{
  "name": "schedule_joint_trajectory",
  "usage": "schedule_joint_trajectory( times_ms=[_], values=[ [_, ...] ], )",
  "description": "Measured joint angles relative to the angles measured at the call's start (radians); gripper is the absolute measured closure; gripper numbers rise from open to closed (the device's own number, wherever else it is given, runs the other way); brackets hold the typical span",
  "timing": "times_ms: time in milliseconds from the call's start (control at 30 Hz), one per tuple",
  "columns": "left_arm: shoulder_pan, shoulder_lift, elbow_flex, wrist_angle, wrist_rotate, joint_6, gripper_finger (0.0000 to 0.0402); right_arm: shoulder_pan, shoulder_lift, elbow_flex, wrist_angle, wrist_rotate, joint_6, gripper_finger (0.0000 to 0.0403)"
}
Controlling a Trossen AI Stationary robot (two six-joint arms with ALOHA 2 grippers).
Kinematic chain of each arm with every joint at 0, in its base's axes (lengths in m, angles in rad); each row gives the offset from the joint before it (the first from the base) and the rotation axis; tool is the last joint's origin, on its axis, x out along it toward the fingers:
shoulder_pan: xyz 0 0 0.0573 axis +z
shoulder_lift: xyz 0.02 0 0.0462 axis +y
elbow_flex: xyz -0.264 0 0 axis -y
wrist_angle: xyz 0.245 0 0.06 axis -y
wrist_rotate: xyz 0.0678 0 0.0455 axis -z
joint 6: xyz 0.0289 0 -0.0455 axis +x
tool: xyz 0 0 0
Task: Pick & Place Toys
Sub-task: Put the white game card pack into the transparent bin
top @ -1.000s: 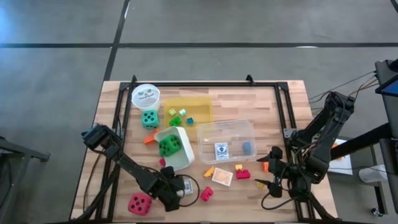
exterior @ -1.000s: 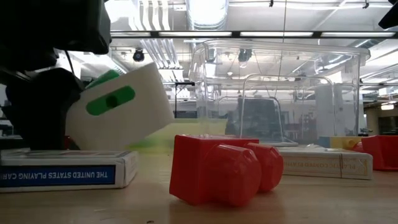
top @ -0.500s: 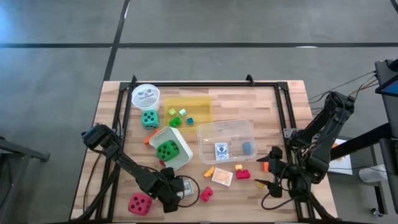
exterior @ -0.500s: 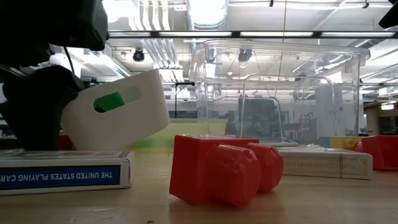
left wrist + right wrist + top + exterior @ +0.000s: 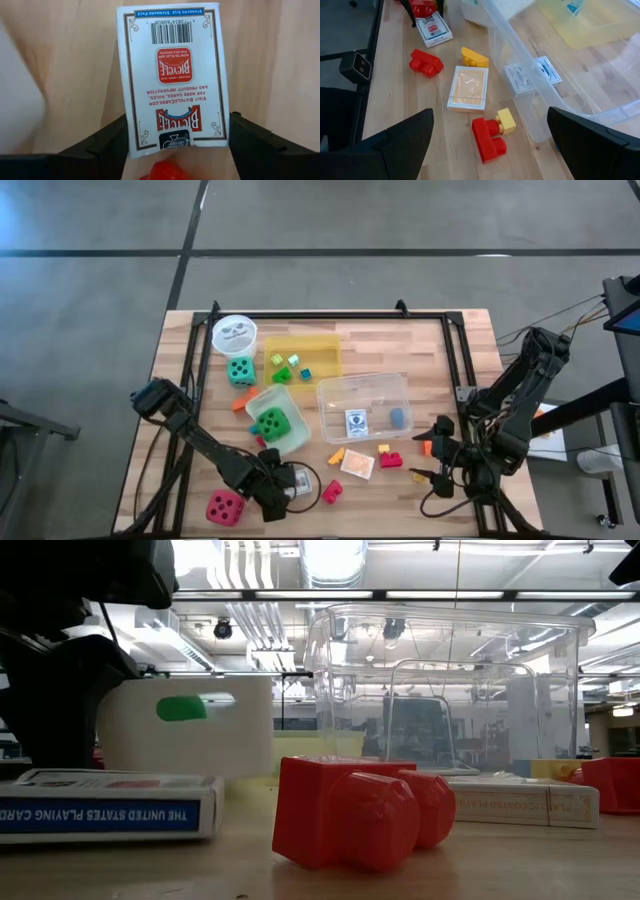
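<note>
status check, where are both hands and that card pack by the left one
Left hand straddles the card pack flat on the table, fingers not touching it. Right hand open, waiting beside the clear box. Red block close beside the pack.

Red block (image 5: 162, 172) cut off below card pack (image 5: 172, 80)

Both arms low, fingers parted.
Left gripper (image 5: 283, 483) reaches along the front edge; right gripper (image 5: 428, 460) waits at the right side.
</note>
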State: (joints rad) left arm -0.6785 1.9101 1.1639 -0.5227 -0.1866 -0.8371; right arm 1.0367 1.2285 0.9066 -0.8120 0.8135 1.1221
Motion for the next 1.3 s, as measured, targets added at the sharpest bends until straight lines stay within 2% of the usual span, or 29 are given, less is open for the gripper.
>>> schedule_joint_trajectory(
  times_ms=[400,933,1300],
  values=[
    [0.0,0.005,0.038,-0.008,0.027,0.012,0.0136,0.0,0.0,0.0,0.005,0.0,-0.004,0.0022],
    [0.0,0.005,0.081,-0.007,0.046,0.028,0.0208,0.0,0.0,0.0,0.011,0.0,-0.006,0.0022],
    [0.0,0.005,0.079,0.003,0.06,0.021,0.0211,0.0,0.0,0.0,0.011,0.0,-0.005,0.0022]
  ],
)
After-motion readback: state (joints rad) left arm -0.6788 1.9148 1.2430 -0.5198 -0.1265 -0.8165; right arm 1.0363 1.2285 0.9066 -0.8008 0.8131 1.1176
